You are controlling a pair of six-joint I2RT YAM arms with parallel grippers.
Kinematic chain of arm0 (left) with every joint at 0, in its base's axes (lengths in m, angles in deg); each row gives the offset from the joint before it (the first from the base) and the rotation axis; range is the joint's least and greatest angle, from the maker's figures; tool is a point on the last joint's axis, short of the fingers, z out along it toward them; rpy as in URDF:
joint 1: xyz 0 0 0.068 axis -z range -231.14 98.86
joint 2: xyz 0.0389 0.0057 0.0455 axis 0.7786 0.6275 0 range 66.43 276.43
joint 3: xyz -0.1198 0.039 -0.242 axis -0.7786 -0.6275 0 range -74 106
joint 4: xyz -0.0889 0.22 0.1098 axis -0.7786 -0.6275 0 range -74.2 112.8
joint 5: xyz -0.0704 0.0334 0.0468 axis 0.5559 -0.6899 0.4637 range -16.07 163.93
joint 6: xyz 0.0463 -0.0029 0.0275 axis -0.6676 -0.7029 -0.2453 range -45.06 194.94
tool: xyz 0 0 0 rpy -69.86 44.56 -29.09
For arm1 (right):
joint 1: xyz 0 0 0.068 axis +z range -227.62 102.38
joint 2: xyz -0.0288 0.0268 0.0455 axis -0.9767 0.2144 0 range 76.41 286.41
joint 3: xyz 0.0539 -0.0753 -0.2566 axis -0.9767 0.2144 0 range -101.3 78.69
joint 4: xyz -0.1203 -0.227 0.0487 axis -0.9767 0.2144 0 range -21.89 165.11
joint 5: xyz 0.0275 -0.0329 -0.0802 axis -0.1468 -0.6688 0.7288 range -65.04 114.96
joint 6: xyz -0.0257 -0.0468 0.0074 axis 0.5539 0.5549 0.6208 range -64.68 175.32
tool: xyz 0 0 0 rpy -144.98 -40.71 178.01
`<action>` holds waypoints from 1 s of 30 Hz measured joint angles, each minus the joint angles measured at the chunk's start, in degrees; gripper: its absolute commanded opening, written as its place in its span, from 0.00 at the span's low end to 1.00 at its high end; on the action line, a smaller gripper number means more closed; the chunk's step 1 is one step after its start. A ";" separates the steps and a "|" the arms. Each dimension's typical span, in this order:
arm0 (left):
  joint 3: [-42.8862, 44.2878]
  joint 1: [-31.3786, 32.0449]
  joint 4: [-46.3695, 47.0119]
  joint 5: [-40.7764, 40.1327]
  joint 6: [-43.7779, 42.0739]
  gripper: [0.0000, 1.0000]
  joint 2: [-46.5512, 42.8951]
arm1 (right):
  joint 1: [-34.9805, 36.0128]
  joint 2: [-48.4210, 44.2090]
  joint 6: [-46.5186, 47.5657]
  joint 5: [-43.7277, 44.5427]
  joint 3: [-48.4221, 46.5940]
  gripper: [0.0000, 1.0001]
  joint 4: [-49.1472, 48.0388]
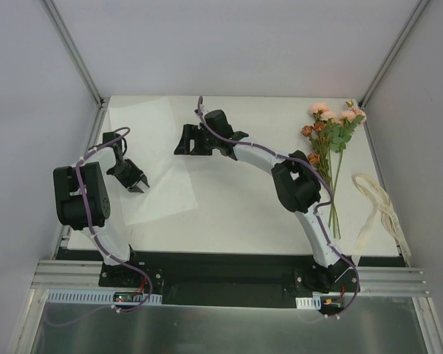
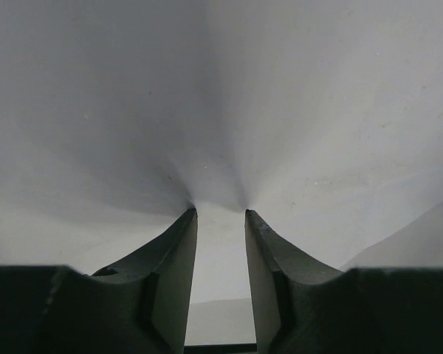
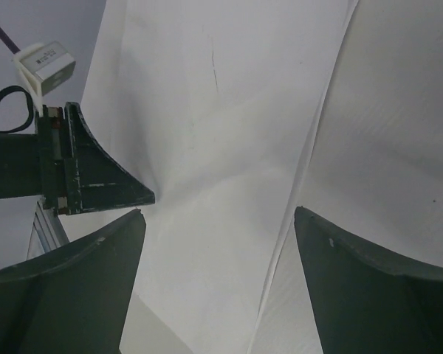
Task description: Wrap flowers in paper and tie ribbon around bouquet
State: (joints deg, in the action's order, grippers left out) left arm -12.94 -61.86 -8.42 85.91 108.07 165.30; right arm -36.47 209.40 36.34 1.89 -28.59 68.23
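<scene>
The white paper (image 1: pixel 151 147) lies flat on the left part of the table. My left gripper (image 1: pixel 138 186) points down onto its near half. In the left wrist view the jaws (image 2: pixel 219 212) stand narrowed with a gap left between them. Both tips press on the paper (image 2: pixel 280 110), which puckers up between them. My right gripper (image 1: pixel 183 140) hangs wide open over the paper's right edge, with the sheet (image 3: pixel 207 110) below it and nothing between its jaws (image 3: pixel 218 214). The flowers (image 1: pixel 328 136) lie at the far right, stems toward me. The cream ribbon (image 1: pixel 376 199) lies loose beside them.
The white table (image 1: pixel 244 199) is walled by grey panels at the back and on both sides. The right arm's elbow (image 1: pixel 299 184) stands just left of the flower stems. One left finger (image 3: pixel 103 188) shows at the left of the right wrist view.
</scene>
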 measured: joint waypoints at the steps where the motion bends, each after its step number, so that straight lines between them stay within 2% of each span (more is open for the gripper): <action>1: 0.00 0.00 0.02 0.59 0.26 0.32 0.98 | 0.04 0.96 -0.26 -0.04 -0.79 0.77 -0.42; 2: -0.02 0.00 0.04 1.22 0.52 0.31 2.08 | 0.02 2.05 -0.55 -0.11 -1.95 0.69 -0.74; 3: 0.17 -0.17 -0.13 1.68 0.76 0.32 2.38 | -0.09 3.52 -0.90 -0.13 -3.45 0.68 -1.09; 11: -1.88 -0.24 1.36 6.25 2.19 0.33 2.12 | -1.22 11.85 -2.60 0.17 -8.68 0.65 -1.99; 13: -2.75 -0.24 1.73 7.50 2.49 0.33 1.90 | -1.27 12.79 -3.06 0.22 -10.51 0.57 -1.86; 14: -3.08 -0.24 1.88 8.02 2.64 0.33 1.81 | -1.25 13.16 -3.28 0.11 -11.06 0.46 -1.97; 17: -3.63 -0.24 2.23 9.53 3.32 0.33 1.79 | -1.14 13.75 -4.98 -0.96 -10.86 0.35 -2.75; 19: -3.89 -0.20 2.34 10.36 3.56 0.33 1.79 | -1.16 13.55 -7.54 -2.10 -8.48 0.35 -5.84; 20: -3.96 -0.13 2.38 10.56 3.61 0.33 1.79 | -1.27 13.07 -9.20 -2.86 -6.03 0.31 -8.22; 22: -4.07 0.20 2.43 10.95 3.72 0.33 1.79 | -1.62 11.82 -12.09 -4.22 -1.27 0.22 -12.70; 23: -4.07 0.57 2.45 11.02 3.72 0.33 1.79 | -1.81 10.95 -12.74 -4.37 0.50 0.12 -13.46; 25: -4.07 1.86 2.51 11.19 3.78 0.34 1.79 | -2.58 8.87 -13.70 -5.11 4.26 0.02 -14.38; 30: -4.07 7.34 3.37 11.80 3.23 0.41 1.27 | -4.94 2.34 -14.75 -7.65 12.28 0.01 -15.23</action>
State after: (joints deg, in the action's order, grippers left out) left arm -17.01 -54.51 -5.05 97.72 111.30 166.56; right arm -41.41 211.74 21.59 -5.76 -16.31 52.99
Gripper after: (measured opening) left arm 0.363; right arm 0.016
